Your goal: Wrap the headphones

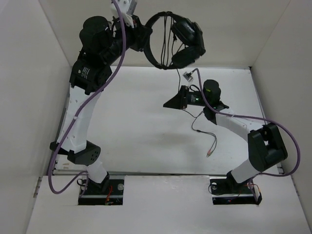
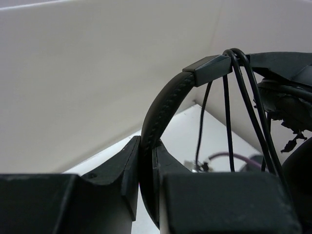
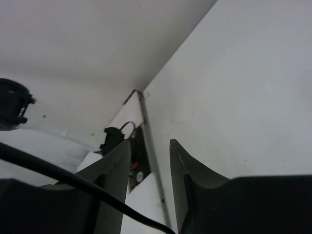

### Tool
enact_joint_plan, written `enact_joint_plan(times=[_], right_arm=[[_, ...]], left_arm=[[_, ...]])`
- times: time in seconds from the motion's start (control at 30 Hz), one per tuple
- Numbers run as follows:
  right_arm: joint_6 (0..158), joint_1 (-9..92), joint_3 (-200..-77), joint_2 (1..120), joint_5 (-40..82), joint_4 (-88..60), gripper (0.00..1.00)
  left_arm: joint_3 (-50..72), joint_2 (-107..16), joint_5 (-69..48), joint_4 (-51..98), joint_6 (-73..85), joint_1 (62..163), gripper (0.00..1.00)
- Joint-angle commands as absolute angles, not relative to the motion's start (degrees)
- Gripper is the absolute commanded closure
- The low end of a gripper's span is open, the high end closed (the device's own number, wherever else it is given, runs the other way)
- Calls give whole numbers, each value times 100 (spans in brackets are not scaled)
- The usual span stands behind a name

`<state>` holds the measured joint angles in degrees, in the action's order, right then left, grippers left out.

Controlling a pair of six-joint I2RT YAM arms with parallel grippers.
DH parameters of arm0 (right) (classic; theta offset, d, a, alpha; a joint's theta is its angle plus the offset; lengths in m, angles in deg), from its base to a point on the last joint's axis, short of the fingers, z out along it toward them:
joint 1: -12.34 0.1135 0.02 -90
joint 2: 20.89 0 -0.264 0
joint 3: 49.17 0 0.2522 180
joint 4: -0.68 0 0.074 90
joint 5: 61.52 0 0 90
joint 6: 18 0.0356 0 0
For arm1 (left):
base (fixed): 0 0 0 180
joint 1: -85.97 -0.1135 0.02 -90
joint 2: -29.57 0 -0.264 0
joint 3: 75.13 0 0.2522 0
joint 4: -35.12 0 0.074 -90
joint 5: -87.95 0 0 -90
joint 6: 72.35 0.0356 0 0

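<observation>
The black headphones hang in the air at the back, with both earcups to the right. My left gripper is raised high and shut on the stitched headband, which shows clamped between the fingers in the left wrist view, where the gripper points sideways. Several strands of the thin black cable drape over the headband. The cable trails across the table to the plugs. My right gripper is low, open and empty; the gap between its fingers is empty, and the cable crosses close in front of them.
White walls enclose the table on the left, back and right. Thick purple robot cables run along both arms. The arm bases sit at the near edge. A metal strip runs along the wall's foot.
</observation>
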<state>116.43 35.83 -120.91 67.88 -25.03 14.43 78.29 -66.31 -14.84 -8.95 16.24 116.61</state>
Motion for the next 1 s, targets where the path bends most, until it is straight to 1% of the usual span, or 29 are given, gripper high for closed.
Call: enact_joint_plan(times=[0.0, 0.2, 0.4, 0.47, 0.6, 0.7, 0.8, 0.97], right_arm=[[12957, 3839, -11726, 6656, -2961, 3200, 55], [12993, 4445, -11462, 6551, -3286, 3245, 55], [12782, 4868, -11417, 6445, -3453, 3175, 61], [12703, 4903, -11461, 6419, -3524, 3122, 67], [12422, 4921, -11619, 6287, -3638, 2938, 93], [11957, 4886, -11891, 6120, -3673, 2176, 100], [11115, 4772, -12330, 5945, -3612, 921, 100], [9252, 4508, -13568, 5768, -3235, -1453, 100]], left_arm=[[8093, -6562, -970, -27, 1308, 11397, 100], [8259, -6781, -145, 386, 1536, 10949, 100], [8164, -6992, 1094, 948, 2344, 10676, 100], [8023, -7036, 1507, 1229, 2651, 10623, 100], [7567, -7019, 2071, 1739, 3249, 10579, 100], [7128, -6940, 2343, 2151, 3837, 10667, 100], [6565, -6843, 2555, 2565, 4286, 10737, 100], [5932, -6720, 2599, 2645, 4569, 10799, 100]])
